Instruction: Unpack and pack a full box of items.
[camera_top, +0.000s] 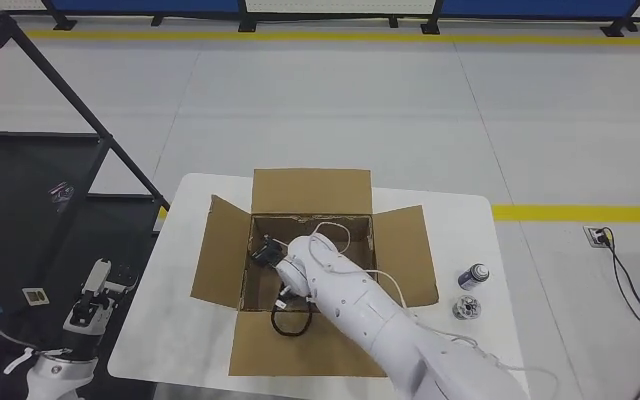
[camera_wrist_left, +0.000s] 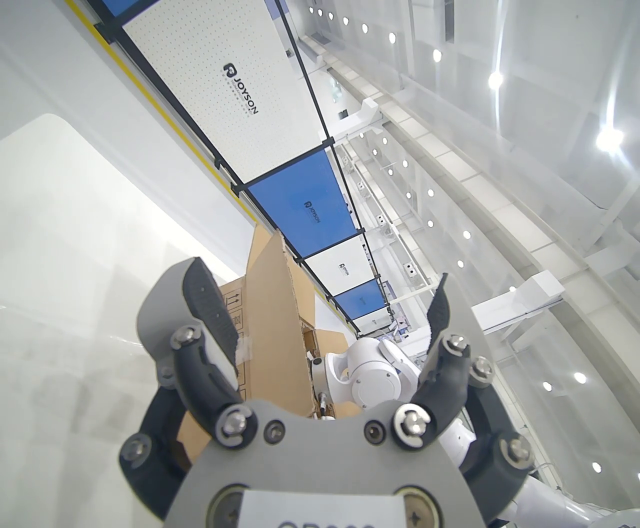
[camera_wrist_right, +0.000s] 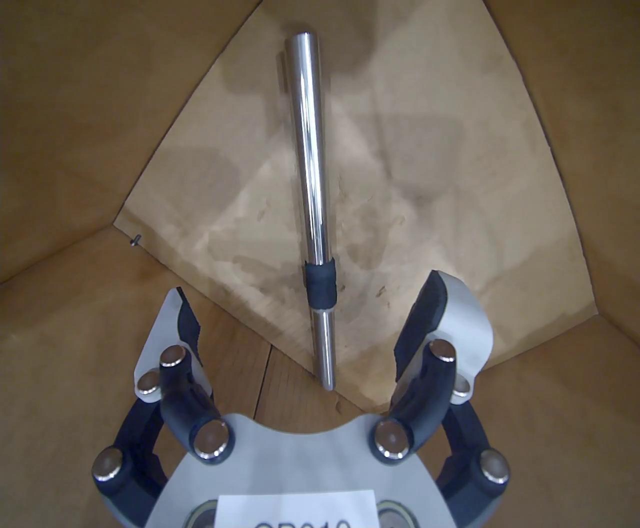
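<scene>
Tapered polished metal rod (camera_wrist_right: 311, 165) with a black rubbery band (camera_wrist_right: 321, 286) lies flat on the creased floor of the open cardboard box (camera_top: 225, 265) at table (camera_top: 180, 330) centre, narrow tip nearest the right tool (camera_wrist_right: 309, 295), whose fingers (camera_wrist_right: 430, 305) stand apart either side of it, not touching. Risk: slick round taper could roll or squirt out of the grip if it closes on bare metal rather than the band, and the arm inside could snag the soft flaps. Empty left tool (camera_wrist_left: 320, 282) also spread, off the table edge around 8 o'clock of the box; small dark can (camera_top: 473, 276) at 3 o'clock.
</scene>
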